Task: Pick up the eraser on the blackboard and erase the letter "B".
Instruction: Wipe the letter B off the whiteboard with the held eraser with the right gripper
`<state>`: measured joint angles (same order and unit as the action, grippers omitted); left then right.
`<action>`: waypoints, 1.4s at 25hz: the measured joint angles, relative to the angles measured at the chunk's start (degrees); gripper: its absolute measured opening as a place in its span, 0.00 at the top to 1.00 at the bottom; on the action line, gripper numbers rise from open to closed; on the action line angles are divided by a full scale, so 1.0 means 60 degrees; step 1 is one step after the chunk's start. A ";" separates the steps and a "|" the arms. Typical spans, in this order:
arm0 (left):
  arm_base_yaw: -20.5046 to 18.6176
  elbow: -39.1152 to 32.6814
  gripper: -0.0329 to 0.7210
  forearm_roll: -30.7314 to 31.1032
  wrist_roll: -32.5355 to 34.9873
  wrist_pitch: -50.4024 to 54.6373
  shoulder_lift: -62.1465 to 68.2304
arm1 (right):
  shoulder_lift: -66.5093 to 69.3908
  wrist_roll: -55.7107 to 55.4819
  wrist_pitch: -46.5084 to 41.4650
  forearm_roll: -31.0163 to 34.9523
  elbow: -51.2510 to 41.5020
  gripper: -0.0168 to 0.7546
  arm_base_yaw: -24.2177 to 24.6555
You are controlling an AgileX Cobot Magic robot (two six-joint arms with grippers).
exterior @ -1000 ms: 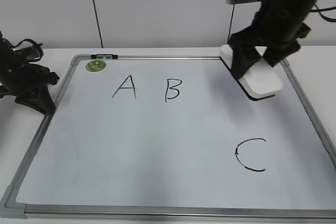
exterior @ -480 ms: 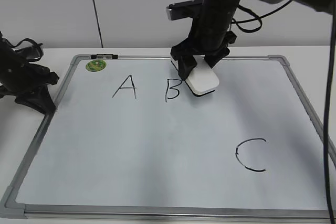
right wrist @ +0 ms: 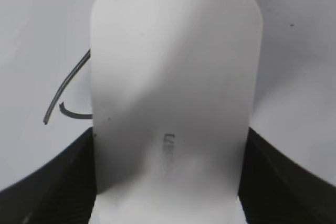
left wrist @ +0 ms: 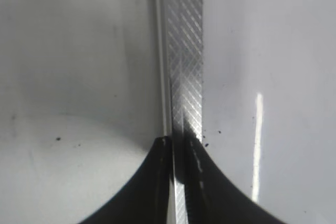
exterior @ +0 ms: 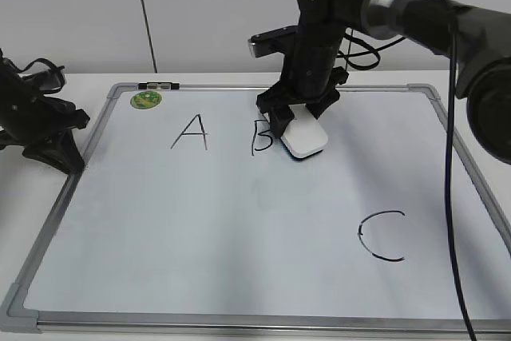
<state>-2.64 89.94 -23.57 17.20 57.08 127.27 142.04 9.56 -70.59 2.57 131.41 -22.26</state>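
The blackboard (exterior: 239, 229) is a white board with a silver frame lying flat on the table. My right gripper (exterior: 297, 121) is shut on the white eraser (exterior: 304, 138) and holds it down on the board, right beside the right side of the letter "B" (exterior: 260, 137), part of which it covers. In the right wrist view the eraser (right wrist: 173, 87) fills the space between the jaws (right wrist: 167, 182), with strokes of the letter "B" (right wrist: 65, 93) showing at its left. My left gripper (exterior: 49, 145) rests at the board's left edge, its jaws (left wrist: 178, 145) shut on the frame strip (left wrist: 185, 51).
The black letter "A" (exterior: 190, 132) is left of the "B". The black letter "C" (exterior: 382, 235) is at the lower right. A round green sticker (exterior: 146, 100) sits in the far left corner. A pale wall stands behind the table.
My right gripper carried the eraser from the board's far right corner leftwards and down to the right side of the "B". The left arm has not moved.
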 joint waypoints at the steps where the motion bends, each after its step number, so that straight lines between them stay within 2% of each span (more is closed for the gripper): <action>1: 0.0000 0.0000 0.91 0.0000 0.0000 0.0016 0.0000 | 0.0072 0.0000 0.0000 0.0000 0.0023 0.28 0.0000; 16: 0.0000 0.0000 0.91 0.0000 0.0000 0.0016 0.0000 | 0.0484 -0.0042 0.0763 -0.0233 0.0124 0.28 0.0000; 30: 0.0000 0.0000 0.91 0.0000 0.0000 0.0016 0.0000 | 0.0572 -0.0042 0.0884 -0.0270 0.0161 0.28 -0.0020; 35: -0.0015 0.0000 0.91 0.0000 0.0000 0.0016 0.0000 | 0.0572 0.0048 0.0900 -0.0509 0.0180 0.28 -0.0251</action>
<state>-2.73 89.94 -23.57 17.20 57.18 127.27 145.47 9.85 -65.19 -0.48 132.49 -23.77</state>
